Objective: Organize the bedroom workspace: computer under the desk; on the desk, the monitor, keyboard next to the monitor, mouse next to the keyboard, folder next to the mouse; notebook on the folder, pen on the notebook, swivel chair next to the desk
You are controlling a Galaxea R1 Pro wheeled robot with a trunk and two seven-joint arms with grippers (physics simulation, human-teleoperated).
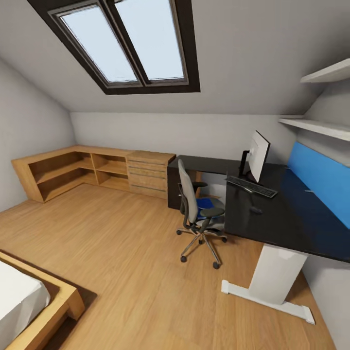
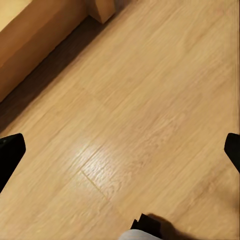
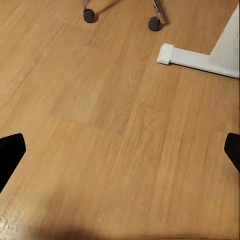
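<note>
The desk [image 1: 287, 218] runs along the right-hand wall and turns along the back wall, its glossy black top on a white leg [image 1: 272, 279]. The monitor [image 1: 257, 155] stands near the inner corner of the desk, its white back toward the room. The keyboard [image 1: 251, 186] lies just in front of it, near the desk's front edge. A small dark object on the desktop past the keyboard is too small to name. The swivel chair [image 1: 197, 214] stands at the desk's front edge, its seat partly under the top, with the blue folder [image 1: 206, 202] lying on the seat. A blue panel [image 1: 321, 177] lines the wall behind the desk, with white shelves [image 1: 323, 127] above it.

The light wood floor [image 1: 121, 253] lies open from the chair across to the low wooden shelving [image 1: 78, 170] in the far left corner. A bed [image 1: 34, 301] with a white mattress fills the near left corner. A skylight [image 1: 129, 41] sits in the sloped ceiling.

The left gripper [image 2: 120, 152] hangs over bare floor beside the bed frame, fingers spread wide. The right gripper [image 3: 120, 152] is likewise spread wide over the floor, near the chair's casters and the desk's white foot.
</note>
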